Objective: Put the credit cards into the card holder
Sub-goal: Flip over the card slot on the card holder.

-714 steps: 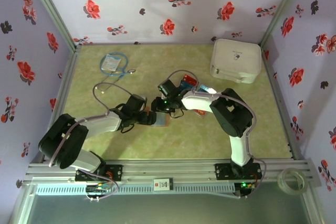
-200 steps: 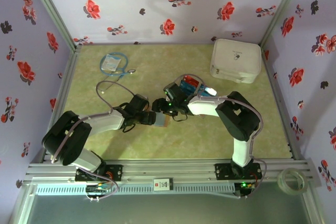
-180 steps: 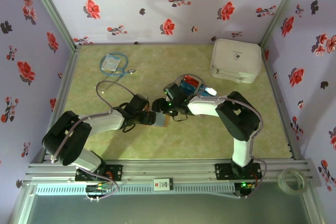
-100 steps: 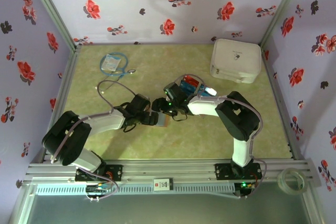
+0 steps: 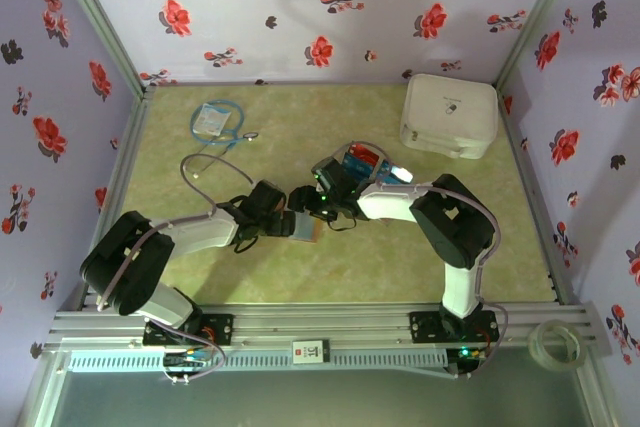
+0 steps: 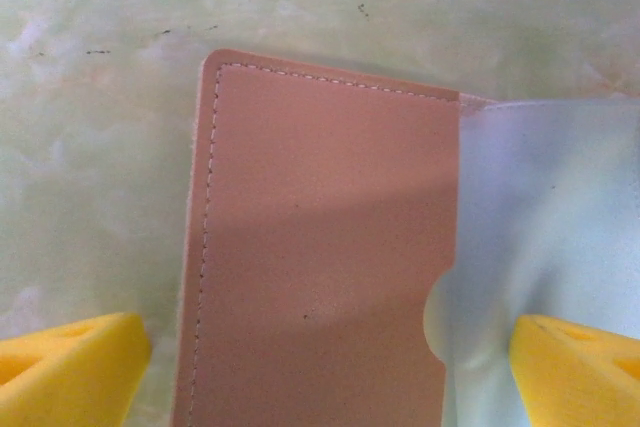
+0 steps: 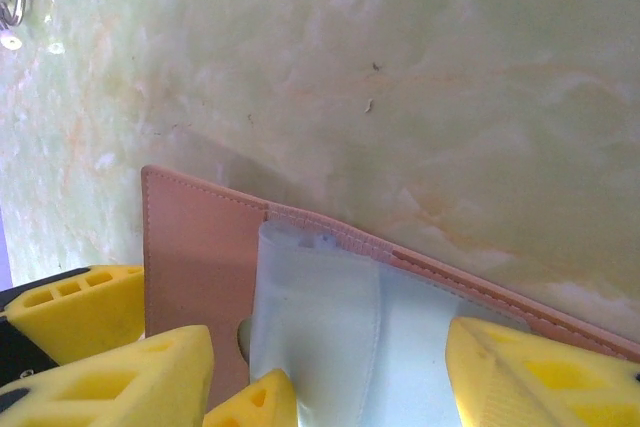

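Note:
The card holder (image 5: pixel 306 230) lies open on the green table, a brown leather panel (image 6: pixel 320 237) with pale clear sleeves (image 7: pixel 330 317) beside it. My left gripper (image 5: pixel 289 224) hangs low over it, open; its yellow fingertips (image 6: pixel 65 367) straddle the brown panel, the right one over the sleeve. My right gripper (image 5: pixel 306 205) comes from the opposite side, open, with its fingers (image 7: pixel 540 377) either side of the raised clear sleeve. No card shows between either pair of jaws. Red and blue credit cards (image 5: pixel 358 158) lie in a small pile behind the right arm's wrist.
A big white rounded case (image 5: pixel 449 115) stands at the back right. A blue-and-white packet with a blue stethoscope lies at the back left. A tape roll (image 5: pixel 558 342) sits on the frame at the near right. Flowered walls close the table in.
Both arms have stayed over the card holder with barely any shift. The right jaws stand a little wider than a second ago.

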You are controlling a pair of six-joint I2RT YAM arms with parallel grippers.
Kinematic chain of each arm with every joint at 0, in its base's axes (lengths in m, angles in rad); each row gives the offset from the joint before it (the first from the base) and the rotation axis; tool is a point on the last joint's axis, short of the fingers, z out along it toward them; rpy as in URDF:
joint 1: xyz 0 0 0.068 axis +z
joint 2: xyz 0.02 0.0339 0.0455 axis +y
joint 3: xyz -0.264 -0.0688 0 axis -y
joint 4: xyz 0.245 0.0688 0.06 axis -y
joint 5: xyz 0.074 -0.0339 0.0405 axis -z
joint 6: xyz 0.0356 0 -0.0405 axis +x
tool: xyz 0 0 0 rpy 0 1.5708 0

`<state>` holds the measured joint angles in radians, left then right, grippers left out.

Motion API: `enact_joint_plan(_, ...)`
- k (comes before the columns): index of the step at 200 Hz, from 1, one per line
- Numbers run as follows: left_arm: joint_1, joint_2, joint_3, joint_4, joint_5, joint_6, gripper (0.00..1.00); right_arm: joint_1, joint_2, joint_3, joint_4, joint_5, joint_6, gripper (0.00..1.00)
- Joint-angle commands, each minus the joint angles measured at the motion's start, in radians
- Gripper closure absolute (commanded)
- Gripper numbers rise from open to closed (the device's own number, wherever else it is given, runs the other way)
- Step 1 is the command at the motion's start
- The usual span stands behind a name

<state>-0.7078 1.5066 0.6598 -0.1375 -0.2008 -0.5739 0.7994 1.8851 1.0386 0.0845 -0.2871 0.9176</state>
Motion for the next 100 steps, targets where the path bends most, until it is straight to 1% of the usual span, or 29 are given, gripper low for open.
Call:
enact_joint_plan(1,0.011,0.028,-0.05,-0.085,-0.035,-0.027,0.05,0.001,0.04,-0.018,-0.004,-0.025,0.006,0.37)
enact_joint_plan(37,0.009,0.015,-0.055,-0.072,-0.026,-0.016,0.05,0.001,0.041,0.0,0.032,-0.08,-0.005,0.38)
enact_joint_plan(100,0.009,0.006,-0.063,-0.062,-0.017,-0.011,0.04,0.003,0.052,0.03,0.032,-0.121,-0.011,0.42)
